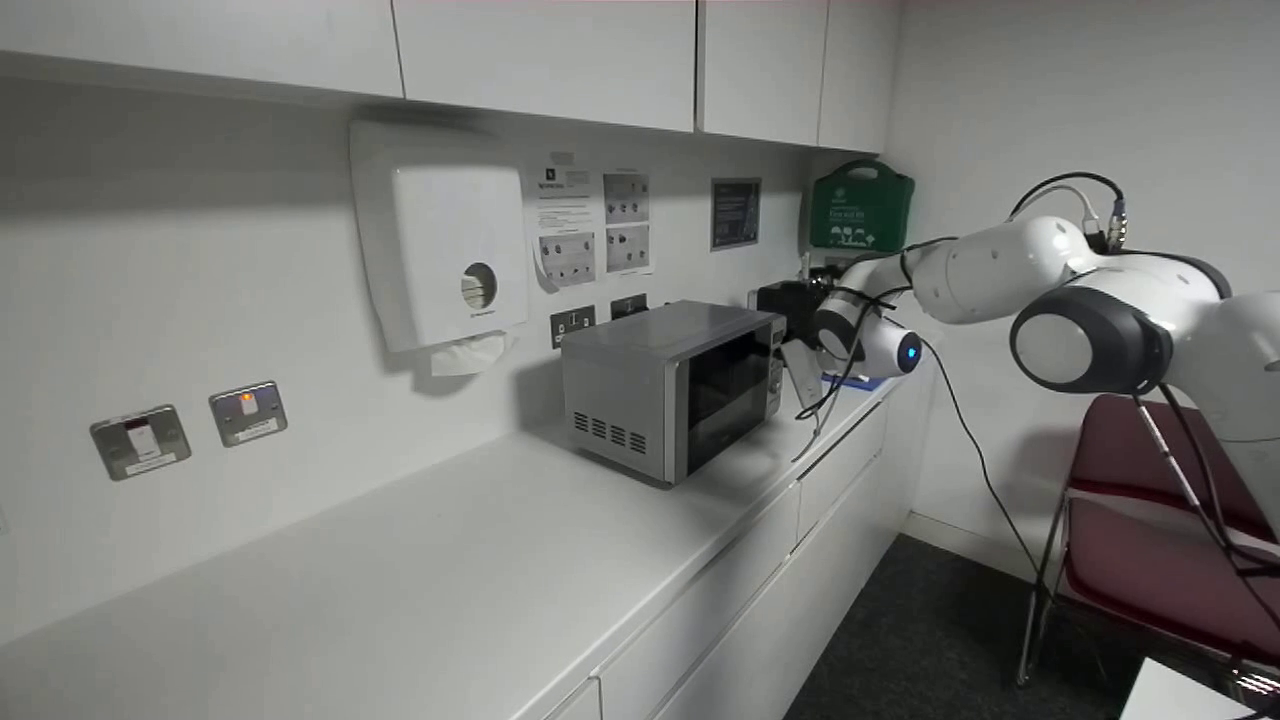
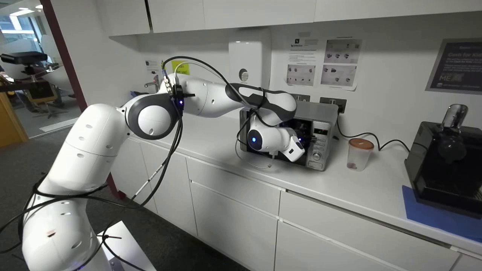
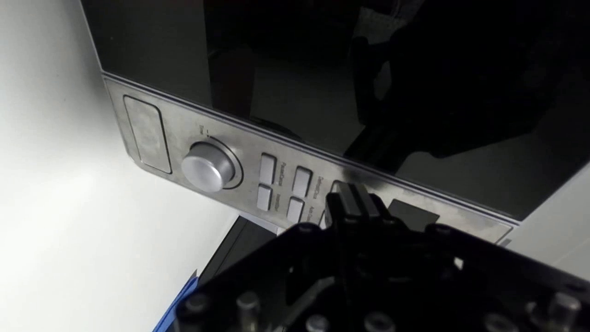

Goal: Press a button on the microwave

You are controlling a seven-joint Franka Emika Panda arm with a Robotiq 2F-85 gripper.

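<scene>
Claw [image 3: 355,197] closed, at microwave [image 3: 318,101] buttons [image 3: 302,181], contact unclear

White cupboards [image 1: 550,60] hang on pale walls [image 1: 1040,100] above a long white table [image 1: 400,560]; a dark-red chair [image 1: 1130,550] stands on the dark floor [image 1: 900,620]

A small, box-shaped microwave of grey metal [image 1: 655,385] stands upright on the white table [image 1: 400,580], at the centre of the frame in an exterior view, its front turned to the right. The dark glass door [image 1: 728,390] is closed; vent slots [image 1: 610,432] run low along the side. In an exterior view its metallic control strip [image 2: 319,146] sits right of centre. In the wrist view that strip slants from left to lower right, with a round silvery knob [image 3: 209,167] and, nearer the centre, pale grey rounded-rectangular buttons [image 3: 301,182], some partly covered.
</scene>
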